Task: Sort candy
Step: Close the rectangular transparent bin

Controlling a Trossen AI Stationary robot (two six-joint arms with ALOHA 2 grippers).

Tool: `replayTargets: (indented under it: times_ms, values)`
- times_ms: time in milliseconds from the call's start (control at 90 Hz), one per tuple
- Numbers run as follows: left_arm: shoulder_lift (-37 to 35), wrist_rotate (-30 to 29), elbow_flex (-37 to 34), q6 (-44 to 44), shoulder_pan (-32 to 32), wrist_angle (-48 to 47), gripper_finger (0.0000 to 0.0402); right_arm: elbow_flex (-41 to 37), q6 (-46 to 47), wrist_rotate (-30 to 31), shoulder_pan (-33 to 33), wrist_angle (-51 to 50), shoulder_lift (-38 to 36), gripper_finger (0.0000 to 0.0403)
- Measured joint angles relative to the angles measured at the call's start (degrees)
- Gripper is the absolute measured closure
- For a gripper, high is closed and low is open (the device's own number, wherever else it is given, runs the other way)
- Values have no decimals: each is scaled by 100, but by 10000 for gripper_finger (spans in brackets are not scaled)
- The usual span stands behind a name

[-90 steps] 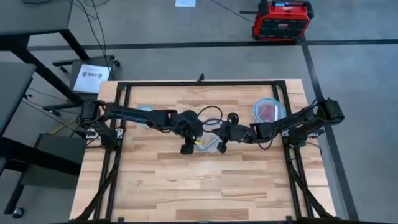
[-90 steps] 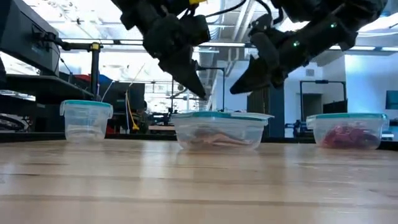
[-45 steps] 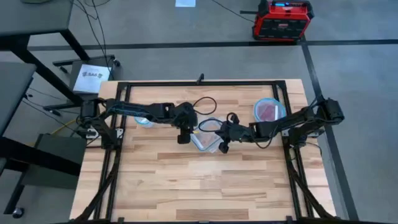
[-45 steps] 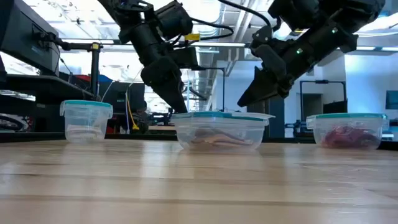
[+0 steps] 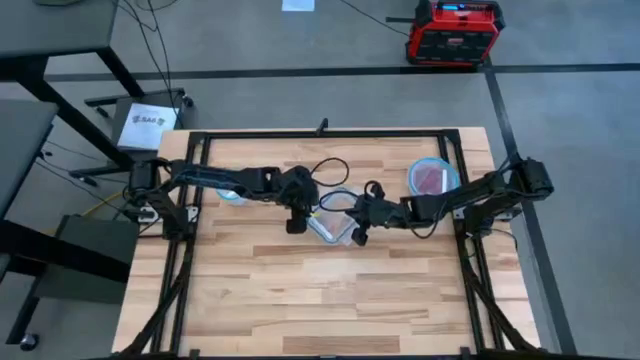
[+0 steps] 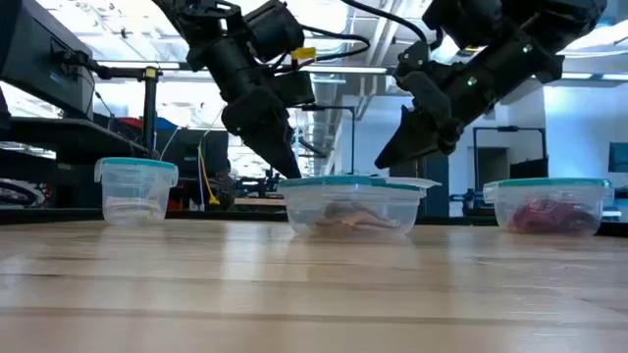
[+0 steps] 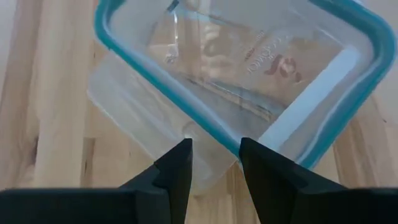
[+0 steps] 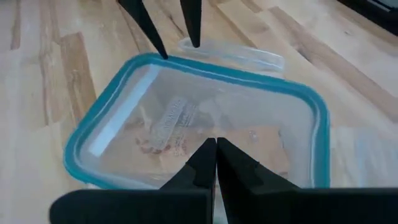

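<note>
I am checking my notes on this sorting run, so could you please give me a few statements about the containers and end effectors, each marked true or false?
1. Three blue-rimmed containers stand on the table. True: the small container, the middle container and the right container.
2. The right container holds red candy. True.
3. The left end effector is shut on a sweet. False: its fingers are apart and empty, at the middle container's rim.
4. The right end effector is wide open. False: its fingers are pressed together above the middle container.
5. The middle container is empty. False: pale wrappers lie inside it.
</note>
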Motion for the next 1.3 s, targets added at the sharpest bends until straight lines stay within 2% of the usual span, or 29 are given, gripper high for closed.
replayTargets:
  times_ms: [1300]
  values:
    - [7,24,-7,35,0,94,279,0,-4,7,0,-30,0,403]
